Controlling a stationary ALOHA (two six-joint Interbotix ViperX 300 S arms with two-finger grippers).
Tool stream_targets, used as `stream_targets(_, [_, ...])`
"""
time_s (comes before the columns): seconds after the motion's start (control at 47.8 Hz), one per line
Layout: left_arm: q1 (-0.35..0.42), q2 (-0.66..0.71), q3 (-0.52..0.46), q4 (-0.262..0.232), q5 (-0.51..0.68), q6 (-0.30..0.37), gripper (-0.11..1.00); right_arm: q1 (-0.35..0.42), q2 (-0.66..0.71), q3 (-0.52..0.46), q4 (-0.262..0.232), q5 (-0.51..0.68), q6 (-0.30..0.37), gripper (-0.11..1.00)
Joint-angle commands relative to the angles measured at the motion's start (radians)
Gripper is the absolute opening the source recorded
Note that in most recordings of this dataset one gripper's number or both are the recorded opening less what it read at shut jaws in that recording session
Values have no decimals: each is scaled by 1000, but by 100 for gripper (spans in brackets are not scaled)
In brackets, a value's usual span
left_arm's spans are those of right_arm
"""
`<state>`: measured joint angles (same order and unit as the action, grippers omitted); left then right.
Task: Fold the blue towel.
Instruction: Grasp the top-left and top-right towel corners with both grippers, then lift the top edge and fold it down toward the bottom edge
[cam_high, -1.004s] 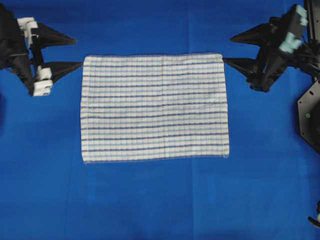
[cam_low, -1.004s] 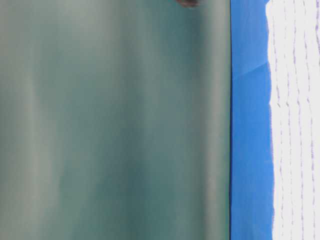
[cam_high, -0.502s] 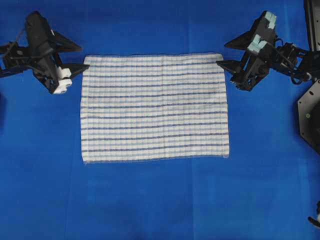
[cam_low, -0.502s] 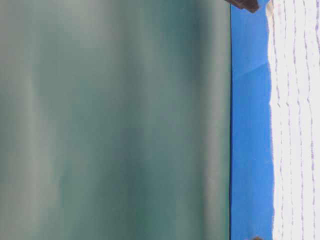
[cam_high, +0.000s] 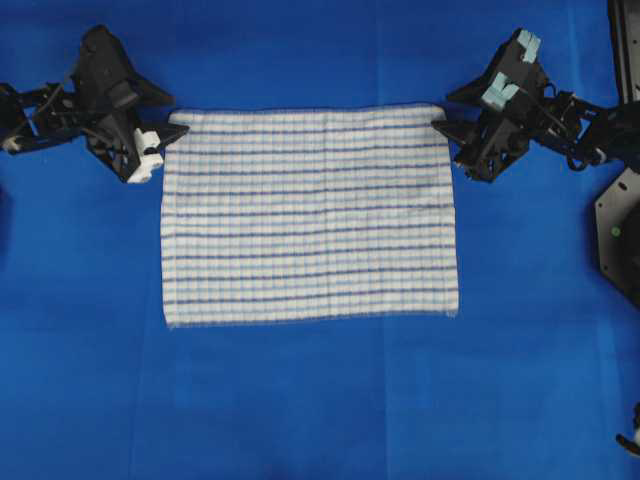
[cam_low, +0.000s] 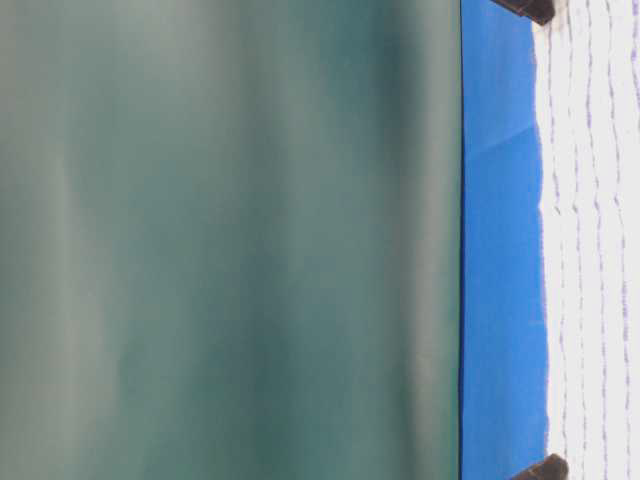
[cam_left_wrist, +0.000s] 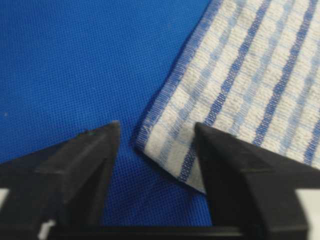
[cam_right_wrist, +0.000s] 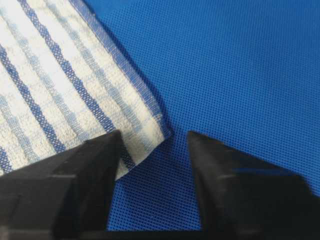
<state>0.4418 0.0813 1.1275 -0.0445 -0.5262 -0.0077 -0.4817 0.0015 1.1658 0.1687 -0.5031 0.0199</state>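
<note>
Blue towel (cam_high: 310, 215) flat on worktop (cam_high: 300, 400); left gripper (cam_left_wrist: 155, 145) and right gripper (cam_right_wrist: 152, 142) parted, straddling far corners, nothing pinched yet, poised for lifting that edge over.

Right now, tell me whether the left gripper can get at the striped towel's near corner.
Probably yes. The left gripper is open with the striped towel's corner between its fingers, lying flat on the blue table cover, and nothing blocks it.
</note>
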Motion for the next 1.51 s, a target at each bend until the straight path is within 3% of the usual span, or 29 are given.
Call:
stream_targets(0.0, [-3,9,-17,-2,0,-2,41,-2,-2,-14,2,-11,-5,48])
stream_targets(0.167, [-23,12,-18,-3,3,-2,9,-2,0,-12,2,-11,-5,11])
stream_targets(0.251, [-28,12,-15,-2,3,-2,4,-3,0,-14,2,-11,-5,2])
stream_targets(0.502, [-29,-25,-12,-3,14,6,4,0,-14,-14,2,-12,-3,2])
stream_targets(0.816, [-38,-196,-20,0,156,18,4,6,-138,-5,2,32,-3,2])
stream_targets(1.046, [-48,-209,-25,0,163,17,4,15,-156,3,2,41,-2,2])
stream_targets(1.276, [-132,-253,-12,2,166,-3,4,81,-225,35,23,66,18,2])
stream_targets(1.485, [-279,-341,9,-2,166,-43,4,193,-353,101,55,94,49,2])
